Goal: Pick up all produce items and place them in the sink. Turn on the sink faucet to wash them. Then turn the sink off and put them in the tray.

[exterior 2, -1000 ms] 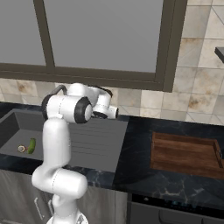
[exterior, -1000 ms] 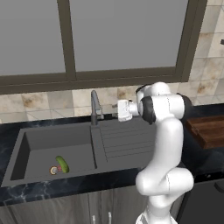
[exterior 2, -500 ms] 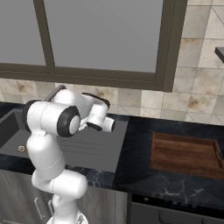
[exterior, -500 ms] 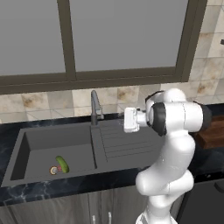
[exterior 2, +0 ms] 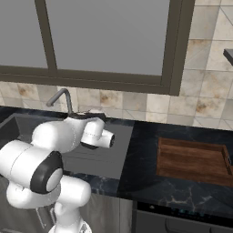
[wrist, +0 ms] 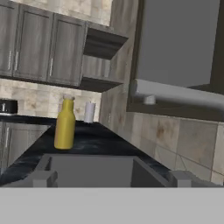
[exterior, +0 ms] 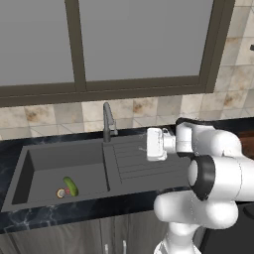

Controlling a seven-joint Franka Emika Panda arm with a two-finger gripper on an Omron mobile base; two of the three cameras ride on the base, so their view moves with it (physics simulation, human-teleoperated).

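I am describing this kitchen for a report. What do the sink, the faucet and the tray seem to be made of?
The sink looks like dark grey matte composite or stone; it shows no shine and has a moulded ridged drainboard. The faucet seems to be brushed grey metal, slim with a curved spout. The tray appears to be brown wood, with visible plank lines and grain.

Honestly no readable text anywhere here. The yellow bottle [wrist: 64, 126] on the counter [wrist: 94, 141] shows no label lettering I can make out, and nothing else carries a brand, number or sign.
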